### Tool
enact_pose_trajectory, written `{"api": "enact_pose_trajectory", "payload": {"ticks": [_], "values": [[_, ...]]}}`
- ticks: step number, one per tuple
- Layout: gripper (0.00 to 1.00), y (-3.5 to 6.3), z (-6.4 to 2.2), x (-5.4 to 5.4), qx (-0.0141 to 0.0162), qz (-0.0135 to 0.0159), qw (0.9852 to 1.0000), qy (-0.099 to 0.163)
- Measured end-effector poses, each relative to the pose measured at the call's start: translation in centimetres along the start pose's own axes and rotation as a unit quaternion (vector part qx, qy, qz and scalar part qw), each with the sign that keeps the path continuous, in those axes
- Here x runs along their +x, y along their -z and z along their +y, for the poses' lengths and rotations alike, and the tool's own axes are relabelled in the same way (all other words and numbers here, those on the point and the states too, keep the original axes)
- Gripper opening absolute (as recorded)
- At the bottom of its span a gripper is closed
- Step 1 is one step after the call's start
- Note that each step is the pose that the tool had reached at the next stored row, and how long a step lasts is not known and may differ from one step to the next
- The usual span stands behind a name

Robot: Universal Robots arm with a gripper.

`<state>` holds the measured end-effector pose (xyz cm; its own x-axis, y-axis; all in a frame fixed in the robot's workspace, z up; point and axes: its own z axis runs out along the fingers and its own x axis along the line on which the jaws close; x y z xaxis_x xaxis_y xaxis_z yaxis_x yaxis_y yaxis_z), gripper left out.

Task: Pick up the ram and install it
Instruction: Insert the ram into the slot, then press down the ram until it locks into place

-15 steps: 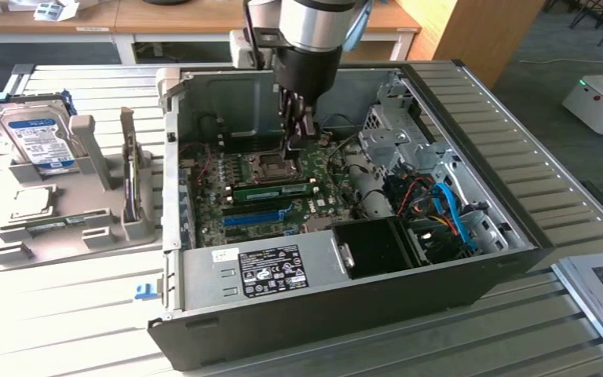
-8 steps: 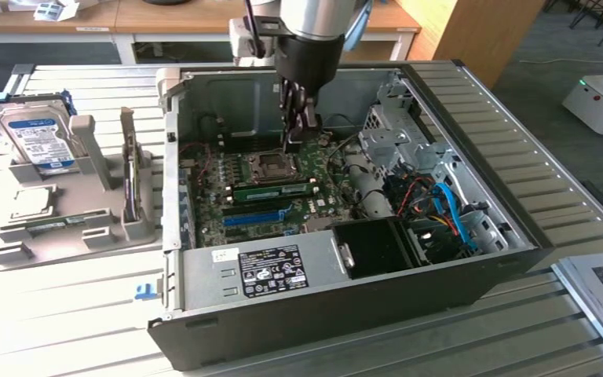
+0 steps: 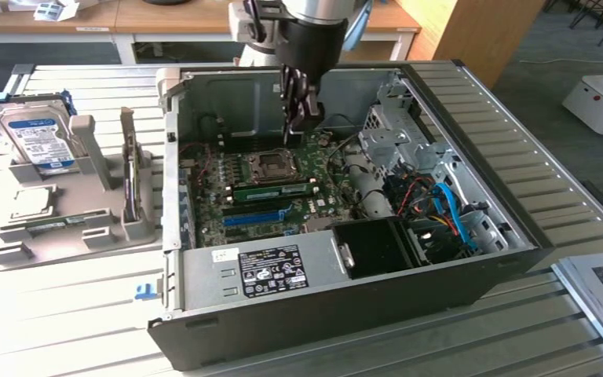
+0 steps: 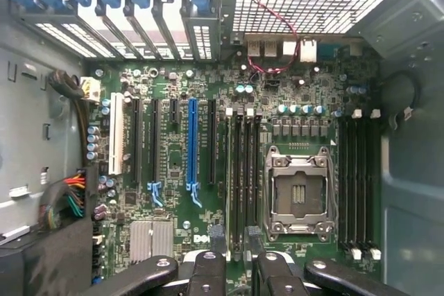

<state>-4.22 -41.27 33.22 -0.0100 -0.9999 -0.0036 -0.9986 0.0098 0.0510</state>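
You're hovering the gripper [image 3: 299, 127] over the open computer case [image 3: 385, 314], jaws slightly apart and carrying nothing. The ram [image 3: 271, 189] is sitting inside, standing in a slot just beside the CPU socket [image 3: 271, 162]. I'm judging the install as looking done, though I'm not seeing whether the clips are latching

Long, narrow green circuit-board ram stick [image 3: 273, 189], row of black chips on its face. Stands on its long edge, seated in the green motherboard [image 3: 213, 206], just at 6 o'clock of the square metal processor socket [image 3: 271, 164] in the exterior view. Long axis runs 9 to 3 o'clock.
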Motion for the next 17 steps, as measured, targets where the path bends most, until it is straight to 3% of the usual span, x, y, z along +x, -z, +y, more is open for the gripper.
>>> {"api": "enact_pose_trajectory", "payload": {"ticks": [11, 17], "values": [[0.25, 1.62, 0.08, 0.0, 0.0, 0.0, 1.0, 0.0], [0.25, 1.66, 0.08, 0.0, 0.0, 0.0, 1.0, 0.0]]}}
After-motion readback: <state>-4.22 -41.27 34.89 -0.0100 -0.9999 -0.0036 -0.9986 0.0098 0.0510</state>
